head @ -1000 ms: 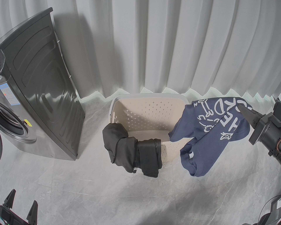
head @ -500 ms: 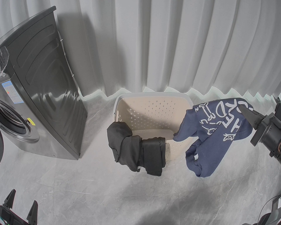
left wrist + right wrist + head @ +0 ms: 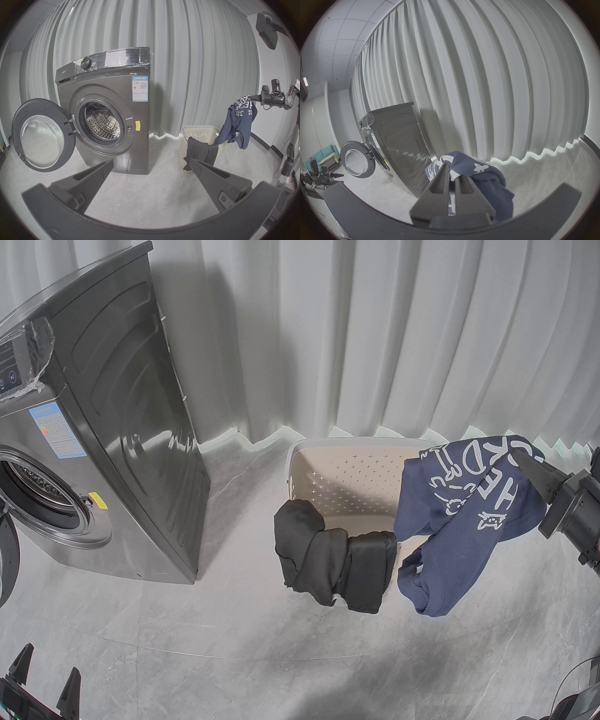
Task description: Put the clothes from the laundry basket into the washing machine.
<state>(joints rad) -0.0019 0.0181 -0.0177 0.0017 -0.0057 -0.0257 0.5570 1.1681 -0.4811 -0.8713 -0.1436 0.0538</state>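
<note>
Washing machine (image 3: 125,446) far left, door (image 3: 40,134) open. Left gripper (image 3: 47,671) low in front, fingers spread wide, empty. Laundry basket (image 3: 350,443) centre; black garment (image 3: 331,559) draped over near rim. Navy sweatshirt (image 3: 462,515) hangs from right gripper (image 3: 525,466), clamped tight on it.
</note>
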